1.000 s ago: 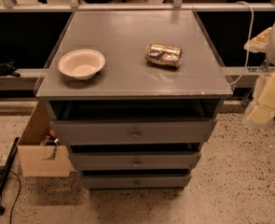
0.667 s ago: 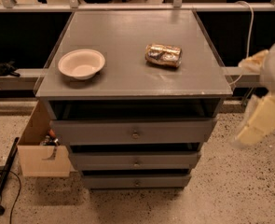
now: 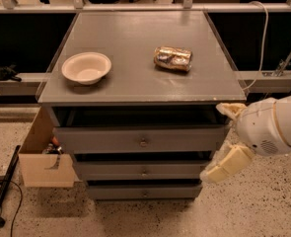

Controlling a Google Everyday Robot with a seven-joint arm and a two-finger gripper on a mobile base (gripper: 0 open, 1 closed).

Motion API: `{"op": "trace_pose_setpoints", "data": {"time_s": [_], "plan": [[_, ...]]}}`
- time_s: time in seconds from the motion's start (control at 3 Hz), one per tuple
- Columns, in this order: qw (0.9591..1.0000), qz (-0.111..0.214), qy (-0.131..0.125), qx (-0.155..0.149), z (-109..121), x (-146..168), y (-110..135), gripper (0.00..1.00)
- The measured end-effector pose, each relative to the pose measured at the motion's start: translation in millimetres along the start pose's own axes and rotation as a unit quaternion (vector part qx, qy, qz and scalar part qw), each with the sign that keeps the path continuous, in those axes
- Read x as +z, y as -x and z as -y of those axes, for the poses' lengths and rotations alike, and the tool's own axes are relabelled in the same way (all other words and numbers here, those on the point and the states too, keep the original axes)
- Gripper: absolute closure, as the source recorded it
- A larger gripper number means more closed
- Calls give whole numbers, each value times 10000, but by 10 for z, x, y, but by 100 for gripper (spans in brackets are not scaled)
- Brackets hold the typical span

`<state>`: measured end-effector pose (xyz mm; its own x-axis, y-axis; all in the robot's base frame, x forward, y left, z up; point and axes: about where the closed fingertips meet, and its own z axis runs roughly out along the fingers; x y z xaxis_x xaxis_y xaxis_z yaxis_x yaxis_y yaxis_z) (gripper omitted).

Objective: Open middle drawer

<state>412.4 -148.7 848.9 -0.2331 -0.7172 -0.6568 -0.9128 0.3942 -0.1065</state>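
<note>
Camera view shows the gripper (image 3: 211,142), fingers spread wide, beside the cabinet's (image 3: 135,33) right front corner. The middle drawer (image 3: 110,170) sits closed, second down the cabinet. Approaching too high risks pulling the top drawer (image 3: 100,140) instead.

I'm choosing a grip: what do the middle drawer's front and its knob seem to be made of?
Middle drawer front: probably painted wood, with a flat, matte, even grey. Its knob: seems metal, small with a dull glint. The gripper hangs beside the cabinet, at the picture's right, fingers open.
</note>
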Motion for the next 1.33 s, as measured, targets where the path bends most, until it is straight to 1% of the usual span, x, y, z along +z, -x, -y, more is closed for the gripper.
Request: {"op": "trace_pose_setpoints", "data": {"time_s": [0.33,0.67,1.0,1.33], "plan": [[9998,185,-35,9,8,43,80,0],[9999,162,-29,39,6,80,56,0],[9986,-153,67,497,12,737,-331,0],[9966,-408,84,709,367,1502,-831,0]]}}
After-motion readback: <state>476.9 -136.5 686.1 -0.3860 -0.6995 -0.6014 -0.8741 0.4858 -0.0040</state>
